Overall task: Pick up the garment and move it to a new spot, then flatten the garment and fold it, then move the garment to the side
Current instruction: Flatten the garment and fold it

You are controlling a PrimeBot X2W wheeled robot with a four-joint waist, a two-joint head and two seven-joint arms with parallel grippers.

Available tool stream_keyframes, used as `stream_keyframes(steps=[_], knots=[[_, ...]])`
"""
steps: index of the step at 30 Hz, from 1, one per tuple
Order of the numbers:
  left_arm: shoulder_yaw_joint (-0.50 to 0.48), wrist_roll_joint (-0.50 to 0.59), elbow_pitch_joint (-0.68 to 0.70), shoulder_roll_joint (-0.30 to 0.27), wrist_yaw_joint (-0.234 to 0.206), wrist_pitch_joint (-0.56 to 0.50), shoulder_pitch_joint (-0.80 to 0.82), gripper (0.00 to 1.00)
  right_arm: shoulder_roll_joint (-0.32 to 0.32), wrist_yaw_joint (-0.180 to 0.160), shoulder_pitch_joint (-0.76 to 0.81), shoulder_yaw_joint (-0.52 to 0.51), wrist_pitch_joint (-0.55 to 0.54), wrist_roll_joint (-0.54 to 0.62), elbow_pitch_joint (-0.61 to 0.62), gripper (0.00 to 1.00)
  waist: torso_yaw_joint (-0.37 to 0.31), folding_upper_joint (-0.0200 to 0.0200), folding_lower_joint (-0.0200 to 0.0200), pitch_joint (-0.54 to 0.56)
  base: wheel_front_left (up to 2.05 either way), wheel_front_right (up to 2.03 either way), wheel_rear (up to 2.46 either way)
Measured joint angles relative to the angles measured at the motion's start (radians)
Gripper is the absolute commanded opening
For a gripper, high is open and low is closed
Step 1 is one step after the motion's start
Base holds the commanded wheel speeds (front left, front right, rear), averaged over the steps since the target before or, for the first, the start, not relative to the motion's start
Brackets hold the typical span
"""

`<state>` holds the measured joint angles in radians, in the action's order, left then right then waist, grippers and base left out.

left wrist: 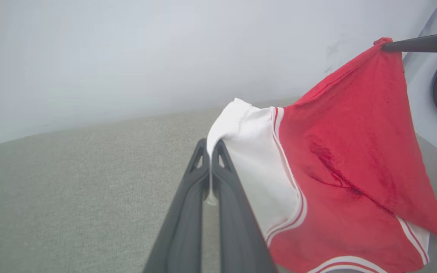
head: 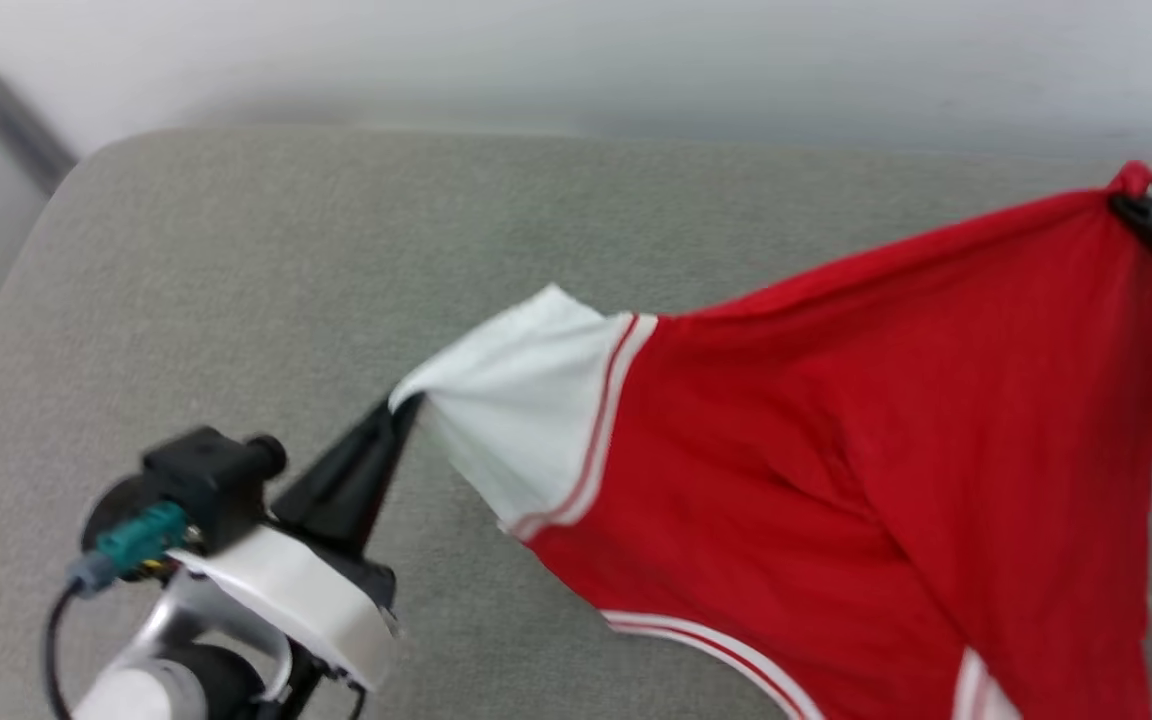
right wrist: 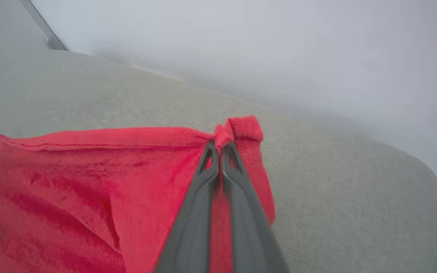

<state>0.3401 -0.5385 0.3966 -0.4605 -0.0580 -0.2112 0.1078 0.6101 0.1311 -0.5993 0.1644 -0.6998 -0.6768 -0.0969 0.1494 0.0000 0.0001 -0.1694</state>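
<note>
While it hangs stretched between the two grippers, the garment (head: 836, 450) is held up over a grey cushion (head: 236, 300). It shows a red body and a white sleeve (head: 526, 410) edged in red-and-white stripes. The sleeve points toward the robot's left. From there the red cloth runs to the far right of the head view, its top edge pulled into a fairly straight line. Below that line the fabric sags in loose folds, with more striped trim near the bottom of the head view. Whether the lowest part touches the cushion cannot be told.

The left gripper (head: 401, 405) has its fingers pressed together on the sleeve's edge, and the left wrist view shows a thin strip of white cloth pinched between them. The right gripper (head: 1121, 205) is likewise clamped tight, on a bunched red corner, and a small knob of cloth pokes out past its tips.

The cushion has rounded corners and lies bare under the left arm. A pale wall (head: 636, 50) rises behind it, and a dark rail (head: 6, 115) slants across the upper left of the head view.
</note>
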Motion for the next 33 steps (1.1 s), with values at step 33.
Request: stream_keyframes(steps=[33], knots=[[-0.259, -0.054, 0.058, -0.063, -0.056, -0.037, 0.712, 0.0, -0.145, 0.0, -0.201, -0.235, 0.153, 0.049, 0.307, 0.0, -0.276, 0.0, 0.0, -0.018, 0.0, 0.0, 0.0]])
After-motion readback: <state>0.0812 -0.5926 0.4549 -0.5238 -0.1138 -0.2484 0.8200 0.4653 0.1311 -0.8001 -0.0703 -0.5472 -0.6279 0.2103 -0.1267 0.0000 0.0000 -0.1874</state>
